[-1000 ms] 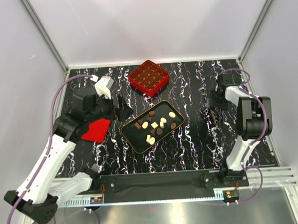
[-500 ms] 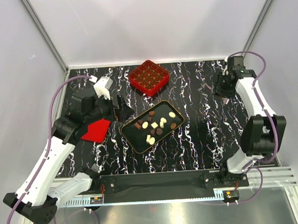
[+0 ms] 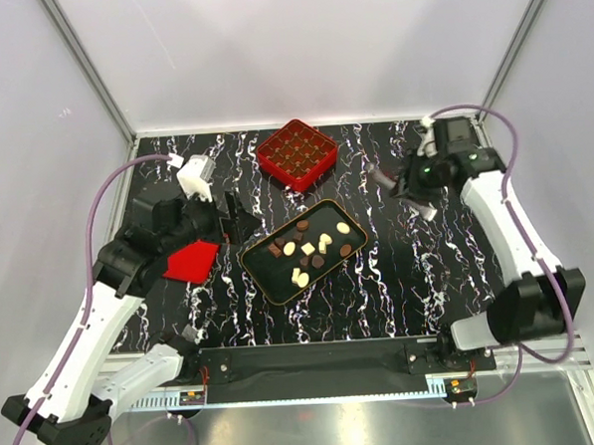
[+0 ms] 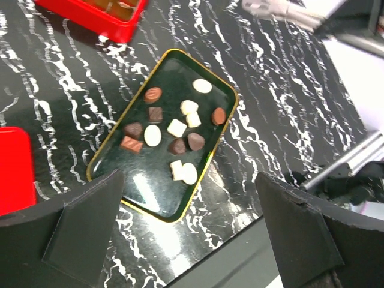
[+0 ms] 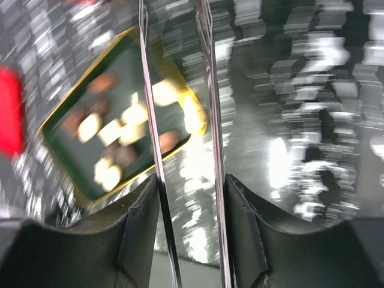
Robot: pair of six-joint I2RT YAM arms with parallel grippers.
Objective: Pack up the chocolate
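A: Two grippers, the left empty, the right holding metal tongs. My left gripper [image 4: 192, 234] hangs with jaws fully apart above the tray's [image 3: 263, 274] near-left end, placed to sight the pieces. My right gripper [image 3: 400, 184] sits toward the table's [image 3: 400, 287] far-right corner, jaws partly apart; its wrist view is blurred.

B: And the chocolate [image 4: 177, 128]?

A: About a dozen loose pieces scattered mid-tray, dark brown and cream, round or squarish. The red gridded box [image 3: 295, 154] lies beyond, by the far edge.

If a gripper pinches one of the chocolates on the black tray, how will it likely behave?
The chocolates look small and smooth, so probably light and slippery. The rounded ones may roll or skid on the glossy tray. Hard squeezing would likely mark them.
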